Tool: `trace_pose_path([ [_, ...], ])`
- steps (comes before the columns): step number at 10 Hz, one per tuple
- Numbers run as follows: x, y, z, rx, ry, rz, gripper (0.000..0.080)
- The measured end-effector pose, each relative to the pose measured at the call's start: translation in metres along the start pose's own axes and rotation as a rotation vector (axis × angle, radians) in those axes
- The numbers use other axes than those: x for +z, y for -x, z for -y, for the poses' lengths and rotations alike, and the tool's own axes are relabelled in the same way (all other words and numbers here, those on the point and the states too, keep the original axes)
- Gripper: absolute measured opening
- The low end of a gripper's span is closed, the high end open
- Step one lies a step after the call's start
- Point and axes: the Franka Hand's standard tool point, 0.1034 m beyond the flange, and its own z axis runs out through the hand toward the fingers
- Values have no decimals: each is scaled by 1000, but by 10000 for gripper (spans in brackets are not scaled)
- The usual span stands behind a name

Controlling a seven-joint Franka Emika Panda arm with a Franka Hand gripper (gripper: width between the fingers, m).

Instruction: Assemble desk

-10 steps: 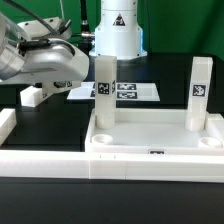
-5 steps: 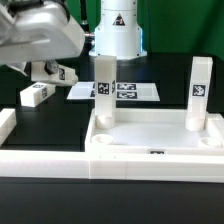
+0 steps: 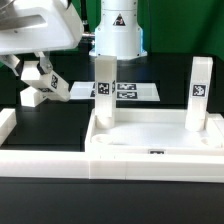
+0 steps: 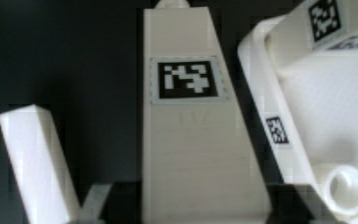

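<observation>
The desk top (image 3: pixel 150 138) is a white tray with a raised rim; two legs stand upright in its far sockets (image 3: pixel 104 85) (image 3: pixel 199 90). My gripper (image 3: pixel 40 70) is at the exterior view's upper left, shut on a third white tagged leg (image 3: pixel 50 82), which it holds tilted above the table. In the wrist view that leg (image 4: pixel 188 110) runs straight out from between my fingers (image 4: pixel 114 200), with the gripper (image 4: pixel 194 205) closed on its end. Another loose leg (image 3: pixel 31 98) lies on the table below; it is hidden in the wrist view (image 4: pixel 34 165). The desk top's corner socket (image 4: pixel 345 186) shows beside the held leg.
The marker board (image 3: pixel 135 92) lies flat behind the desk top. A long low white border rail (image 3: pixel 45 166) runs along the front and turns up the exterior view's left side (image 3: pixel 5 124). The robot base (image 3: pixel 117 30) stands at the back.
My gripper has risen from low over the table with the leg in it. The leg has turned from lying level to tilted. The other loose leg has stayed in place.
</observation>
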Motion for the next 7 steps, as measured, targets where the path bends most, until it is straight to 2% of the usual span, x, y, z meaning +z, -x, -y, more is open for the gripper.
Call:
trace_pose_path([
  [3, -24, -16, 19, -13, 17, -194, 290],
  [4, -25, -17, 23, 0, 18, -253, 290],
  [5, -26, -20, 21, -1, 27, -305, 290],
  [6, -27, -25, 18, 1, 47, -389, 290],
  [7, -27, -23, 20, -3, 54, -425, 290],
])
